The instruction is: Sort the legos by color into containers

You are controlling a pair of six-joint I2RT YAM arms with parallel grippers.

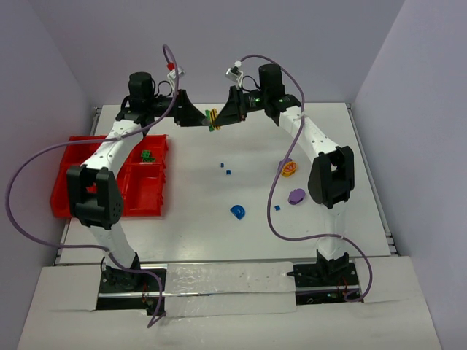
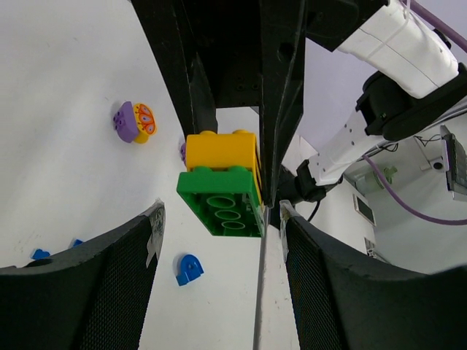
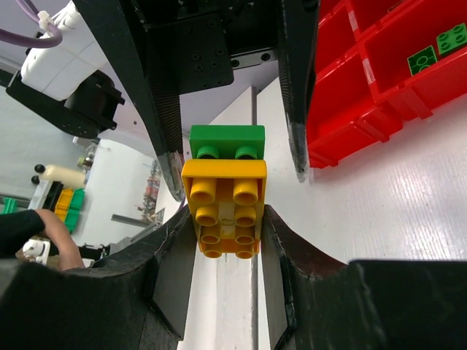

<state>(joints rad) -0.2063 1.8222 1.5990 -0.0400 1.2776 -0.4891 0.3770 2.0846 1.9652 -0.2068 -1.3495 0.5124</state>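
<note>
Glossy white worktop [image 1: 197, 233] boxed in by pale lilac walls [image 1: 241, 29]. Red containers [image 1: 146, 195] set at left edge; green legos [image 1: 148, 155] seen inside one compartment. Above far centre, yellow-on-green lego stack [image 1: 212, 119] pinched at yellow block by right gripper [image 3: 226, 211] jaws. Left gripper [image 2: 220, 208] jaws spread around green block, apart from it. Blue arch [image 1: 237, 212] and purple piece [image 1: 296, 195] scattered right of centre.

The white-and-black left arm [image 1: 109, 149] and white-and-black right arm [image 1: 314, 138] arch inward, wrists meeting tip to tip at upper centre of the overhead frame. The black two-finger right gripper [image 1: 219, 118] pinches a yellow studded plastic brick [image 3: 223, 197]. The black two-finger left gripper [image 1: 204, 120] stands spread wide, its jaws clear on both sides.
</note>
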